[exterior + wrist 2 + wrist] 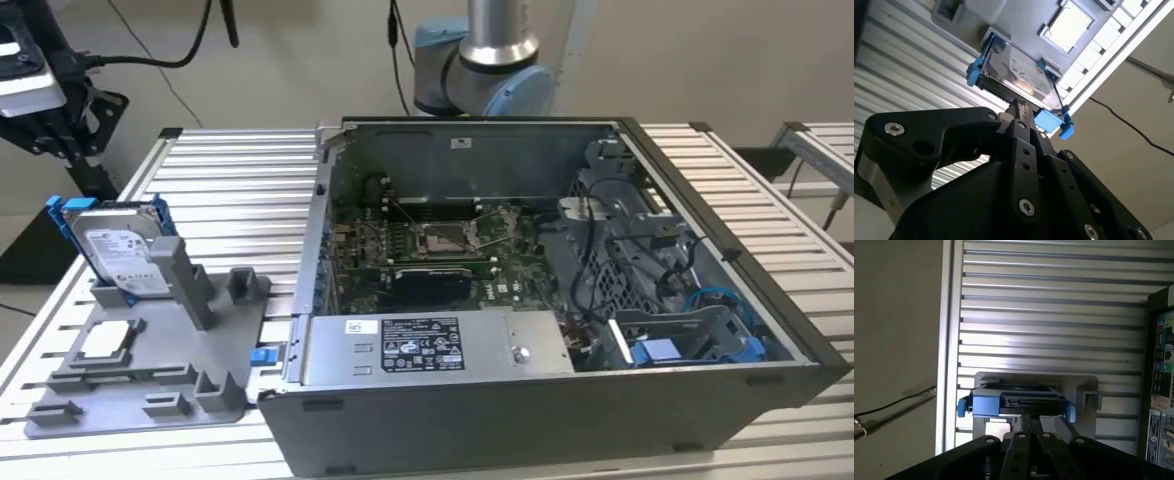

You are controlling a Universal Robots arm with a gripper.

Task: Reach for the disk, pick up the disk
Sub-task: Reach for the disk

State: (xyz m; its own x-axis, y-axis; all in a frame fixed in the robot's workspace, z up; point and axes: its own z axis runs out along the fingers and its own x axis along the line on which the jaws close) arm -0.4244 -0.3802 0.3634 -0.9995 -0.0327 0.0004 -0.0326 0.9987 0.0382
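Slatted table (pixel 227 170), disk (pixel 120 250) upright in fixture (pixel 147 370); gripper (pixel 1018 106) near, computer case (pixel 534 430) beside

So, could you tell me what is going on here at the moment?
The robot arm is going for the disk, which stands on edge in a grey holder on the slatted table, at the exterior view's left of the open computer case. The hand, shut and holding nothing, hangs above the disk's top edge, apart from it. The disk has not been picked up yet.
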